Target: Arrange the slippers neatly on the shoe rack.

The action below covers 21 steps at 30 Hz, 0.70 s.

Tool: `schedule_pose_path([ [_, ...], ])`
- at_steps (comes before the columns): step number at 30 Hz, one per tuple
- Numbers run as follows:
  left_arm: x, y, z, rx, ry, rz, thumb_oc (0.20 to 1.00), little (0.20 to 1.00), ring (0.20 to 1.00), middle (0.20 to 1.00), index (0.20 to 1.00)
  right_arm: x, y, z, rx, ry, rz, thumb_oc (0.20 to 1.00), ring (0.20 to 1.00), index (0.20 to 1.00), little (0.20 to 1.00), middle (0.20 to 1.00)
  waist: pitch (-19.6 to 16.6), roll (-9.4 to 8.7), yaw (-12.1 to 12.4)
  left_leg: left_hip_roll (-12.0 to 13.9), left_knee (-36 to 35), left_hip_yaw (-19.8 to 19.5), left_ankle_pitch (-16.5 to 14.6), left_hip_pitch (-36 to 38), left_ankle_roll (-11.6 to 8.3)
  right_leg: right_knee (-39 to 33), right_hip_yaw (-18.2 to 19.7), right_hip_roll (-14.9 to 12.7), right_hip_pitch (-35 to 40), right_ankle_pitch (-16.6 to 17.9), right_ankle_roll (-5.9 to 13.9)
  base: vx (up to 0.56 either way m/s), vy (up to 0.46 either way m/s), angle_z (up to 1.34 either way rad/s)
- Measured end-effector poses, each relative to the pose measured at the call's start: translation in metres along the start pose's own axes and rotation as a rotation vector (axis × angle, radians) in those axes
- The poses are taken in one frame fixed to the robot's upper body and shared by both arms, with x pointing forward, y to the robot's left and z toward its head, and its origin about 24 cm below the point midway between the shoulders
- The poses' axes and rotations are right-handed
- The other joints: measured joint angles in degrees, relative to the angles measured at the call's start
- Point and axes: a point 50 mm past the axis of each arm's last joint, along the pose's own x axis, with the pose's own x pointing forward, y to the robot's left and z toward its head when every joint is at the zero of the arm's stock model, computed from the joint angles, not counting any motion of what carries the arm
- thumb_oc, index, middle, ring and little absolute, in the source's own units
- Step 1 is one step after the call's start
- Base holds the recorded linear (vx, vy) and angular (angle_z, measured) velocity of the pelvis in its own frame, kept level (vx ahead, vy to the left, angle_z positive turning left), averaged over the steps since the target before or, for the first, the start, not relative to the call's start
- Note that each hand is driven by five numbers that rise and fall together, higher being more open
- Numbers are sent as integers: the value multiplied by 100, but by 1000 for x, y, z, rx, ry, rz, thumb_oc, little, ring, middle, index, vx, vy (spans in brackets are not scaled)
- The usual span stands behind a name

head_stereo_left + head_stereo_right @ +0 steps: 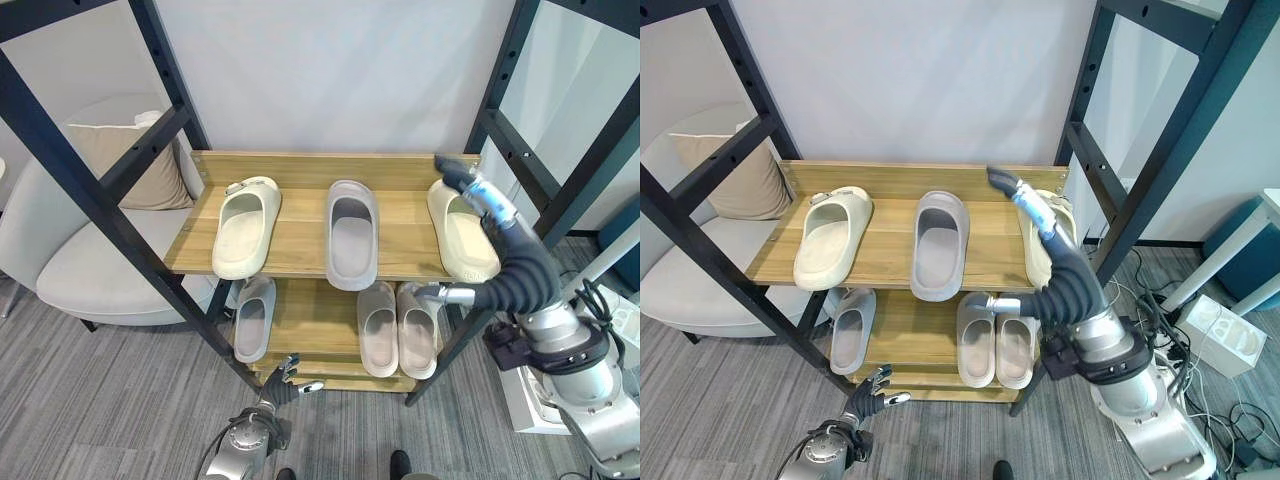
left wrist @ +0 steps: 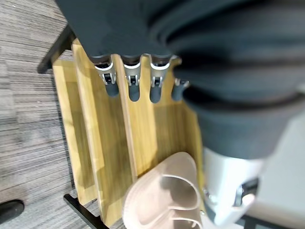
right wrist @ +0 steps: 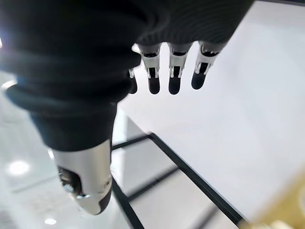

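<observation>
wooden shoe rack [image 1: 300, 255] is carrying slippers on two shelves while the right robot hand [image 1: 462, 182], fingers straight and holding nothing, is hovering over the cream slipper [image 1: 458, 245] on the top shelf (likely straightening it next), and the left robot hand [image 1: 284, 378] is hanging relaxed.

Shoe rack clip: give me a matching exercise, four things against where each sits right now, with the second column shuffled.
Things:
1. grey slipper
2. pale pair
3. left hand
4. right hand

Places:
A. low, in front of the rack's bottom edge
B. middle of the top shelf
C. lower shelf, right side, side by side
D. over the cream slipper at the top shelf's right end

Pairs: 1-B, 2-C, 3-A, 4-D
</observation>
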Motion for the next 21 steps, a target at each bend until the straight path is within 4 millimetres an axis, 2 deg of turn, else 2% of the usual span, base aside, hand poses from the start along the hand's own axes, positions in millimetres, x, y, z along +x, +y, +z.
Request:
schedule_pose_path([
  [3, 0, 0, 0, -3, -1, -1, 1000, 1000, 1000, 1000, 1000, 17, -3, 1, -40, -65, -23, 1000, 1000, 1000, 1000, 1000, -19, -11, 110, -2, 0, -15, 21, -7, -31, 0, -32, -2, 15, 8, -11, 11, 16, 3],
  [5, -1, 1, -1, -6, 7, 2, 1000, 1000, 1000, 1000, 1000, 30, 2, -5, -85, -77, -8, 1000, 1000, 1000, 1000, 1000, -25, -19, 155, -1, 0, -19, 19, -5, -30, 0, -47, -1, 31, 10, -15, 10, 17, 2],
  [7, -1, 1, -2, -3, 11, -4, 1000, 1000, 1000, 1000, 1000, 56, 4, -32, -227, -31, 11, 1000, 1000, 1000, 1000, 1000, -64, -72, 253, 0, 0, -30, 14, 6, -22, -1, -52, 1, 49, 3, -8, 6, 9, 7],
  [8, -1, 2, -1, -3, 9, -4, 1000, 1000, 1000, 1000, 1000, 57, 2, -43, -271, 22, 5, 1000, 1000, 1000, 1000, 1000, -98, -113, 370, -1, 0, -78, 22, -15, -10, 0, -105, -1, 56, -19, 4, 26, 38, 18],
  [10, -5, 7, -9, -17, 36, 9, 1000, 1000, 1000, 1000, 1000, 53, 2, -66, -333, 127, 19, 1000, 1000, 1000, 1000, 1000, -102, -195, 634, -18, 0, -151, 20, -30, -9, 0, -128, -9, 73, -16, -7, 27, 33, 16],
  [13, -13, 16, -21, -18, 80, 31, 1000, 1000, 1000, 1000, 1000, 41, -4, -99, -451, 291, 33, 1000, 1000, 1000, 1000, 1000, -103, -291, 722, -68, 3, -221, 4, -45, 29, 0, -239, -67, 110, -23, -16, 14, 17, 18],
  [16, -19, 22, -30, -15, 112, 39, 1000, 1000, 1000, 1000, 1000, 36, -3, -102, -495, 313, 44, 1000, 1000, 1000, 1000, 1000, -88, -290, 752, -133, 4, -313, 27, -106, 27, 0, -284, -117, 83, -23, -11, 8, 22, 13],
  [18, -22, 29, -33, -36, 118, 63, 1000, 1000, 1000, 1000, 1000, 24, -5, -107, -509, 357, 20, 1000, 1000, 1000, 1000, 1000, -79, -307, 760, -146, 6, -340, 40, -112, 25, 0, -359, -123, 114, -23, -9, 16, 32, 15],
  [20, -25, 42, -34, -71, 115, 111, 1000, 1000, 1000, 1000, 1000, -12, -4, -120, -514, 500, 2, 1000, 1000, 1000, 1000, 1000, 89, -280, 879, -157, 2, -394, 37, -126, 29, 0, -387, -129, 120, -42, -7, 43, 31, 7],
  [21, -26, 43, -35, -70, 119, 112, 1000, 1000, 1000, 1000, 1000, -21, -3, -122, -510, 529, 4, 1000, 1000, 1000, 1000, 1000, 109, -263, 877, -156, 1, -398, 36, -126, 29, -1, -392, -127, 123, -46, -5, 58, 34, 7],
])
